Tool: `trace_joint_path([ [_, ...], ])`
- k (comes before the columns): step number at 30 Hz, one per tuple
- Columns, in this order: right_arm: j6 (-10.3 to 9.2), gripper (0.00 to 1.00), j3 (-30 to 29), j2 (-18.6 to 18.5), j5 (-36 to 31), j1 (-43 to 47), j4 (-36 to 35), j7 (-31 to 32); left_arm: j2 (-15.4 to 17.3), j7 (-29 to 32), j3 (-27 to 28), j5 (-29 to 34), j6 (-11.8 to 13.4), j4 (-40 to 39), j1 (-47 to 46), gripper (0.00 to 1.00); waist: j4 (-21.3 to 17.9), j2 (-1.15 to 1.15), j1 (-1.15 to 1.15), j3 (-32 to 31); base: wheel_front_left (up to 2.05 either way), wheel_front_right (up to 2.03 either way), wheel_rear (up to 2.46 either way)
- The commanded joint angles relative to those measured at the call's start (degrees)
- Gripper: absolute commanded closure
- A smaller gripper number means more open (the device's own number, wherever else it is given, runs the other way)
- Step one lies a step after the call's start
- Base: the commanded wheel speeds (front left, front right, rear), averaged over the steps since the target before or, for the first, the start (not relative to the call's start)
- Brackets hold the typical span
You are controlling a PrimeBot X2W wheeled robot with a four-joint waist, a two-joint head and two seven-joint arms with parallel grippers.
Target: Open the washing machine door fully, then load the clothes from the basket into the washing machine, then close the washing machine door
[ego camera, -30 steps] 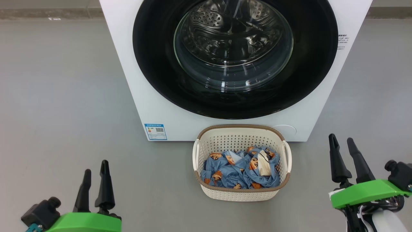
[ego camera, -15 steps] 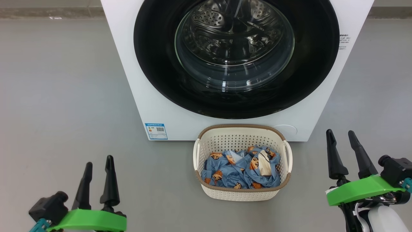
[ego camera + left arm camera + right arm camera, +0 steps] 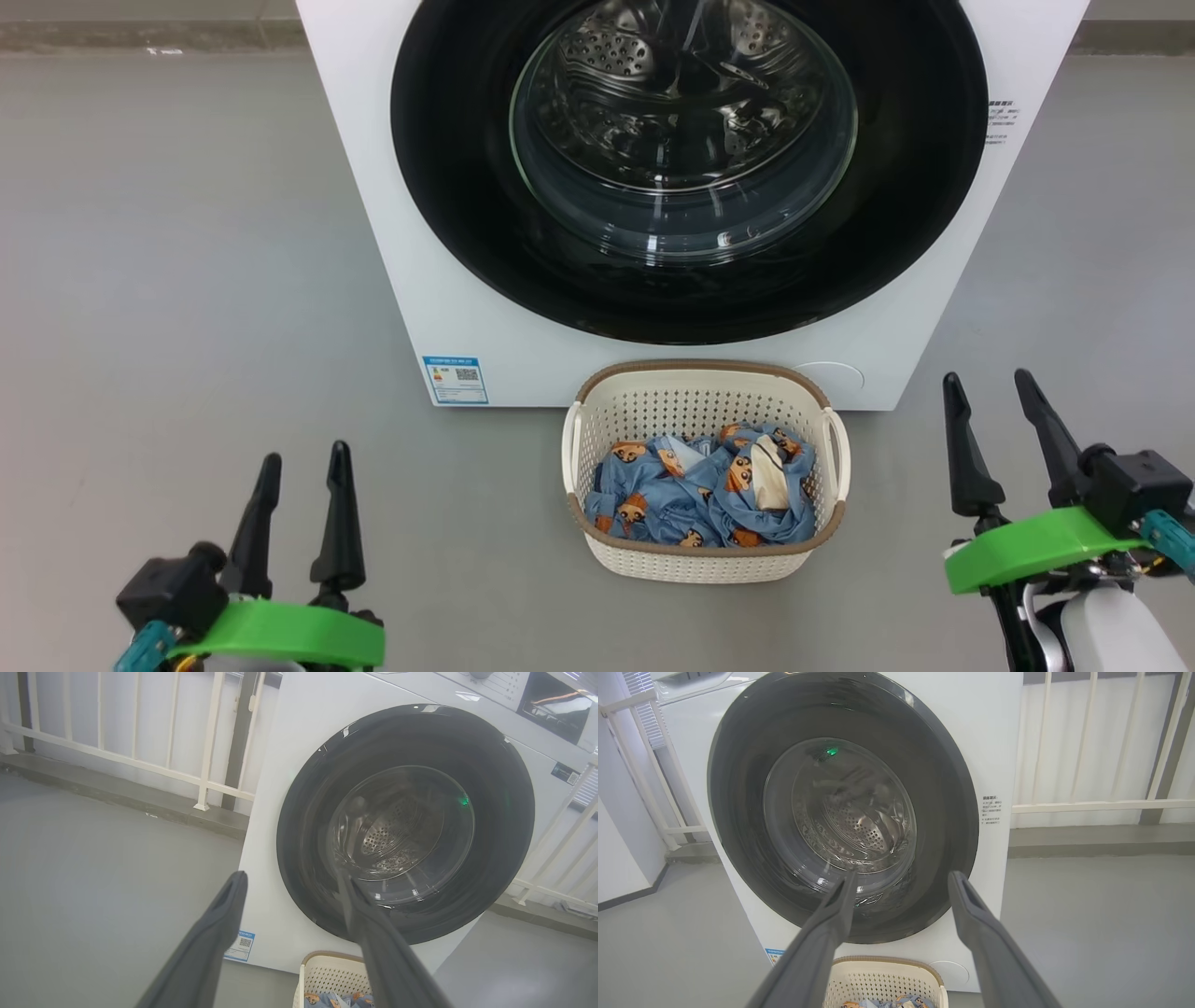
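Observation:
The white washing machine stands ahead with its round glossy black door shut flat against the front; the steel drum shows through the glass window. On the floor right before it sits the cream basket, holding the blue bear-print clothes. My left gripper is open and empty at the lower left, well left of the basket. My right gripper is open and empty at the lower right. The door and the basket show in the left wrist view, the door in the right wrist view.
Bare grey floor spreads to both sides of the machine. A white railing runs behind on the left, and another railing behind on the right. A blue label marks the machine's lower left corner.
My left gripper has shifted right and slightly lower in the head view; my right gripper has risen a little. Door, basket and clothes are unmoved.

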Motion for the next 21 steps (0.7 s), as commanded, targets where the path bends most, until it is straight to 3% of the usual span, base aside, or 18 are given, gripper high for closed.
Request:
trace_joint_path([
  [1, 0.31, 0.00, 0.64, -0.06, -2.12, -2.90, -1.25, -0.70, 0.88, -0.85, 1.32, 1.64, -0.21, -0.96, -2.88, 0.00, -0.05, 0.00, 0.00, -0.04, 0.00, 0.00, 0.00],
  [10, 0.33, 0.00, -0.27, 0.85, -9.25, -3.31, -0.67, -1.27, 0.93, -2.29, 0.61, 6.45, -0.40, 1.69, -4.04, 0.00, -0.50, 0.00, 0.00, 0.07, 0.00, 0.00, 0.00],
  [21, 0.33, 0.00, -0.42, 1.00, -9.19, -3.11, 0.70, -1.27, 0.93, -2.29, 0.70, 6.69, -0.40, 5.04, -5.20, 0.00, -0.37, 0.00, 0.00, -0.02, 0.00, 0.00, 0.00],
])
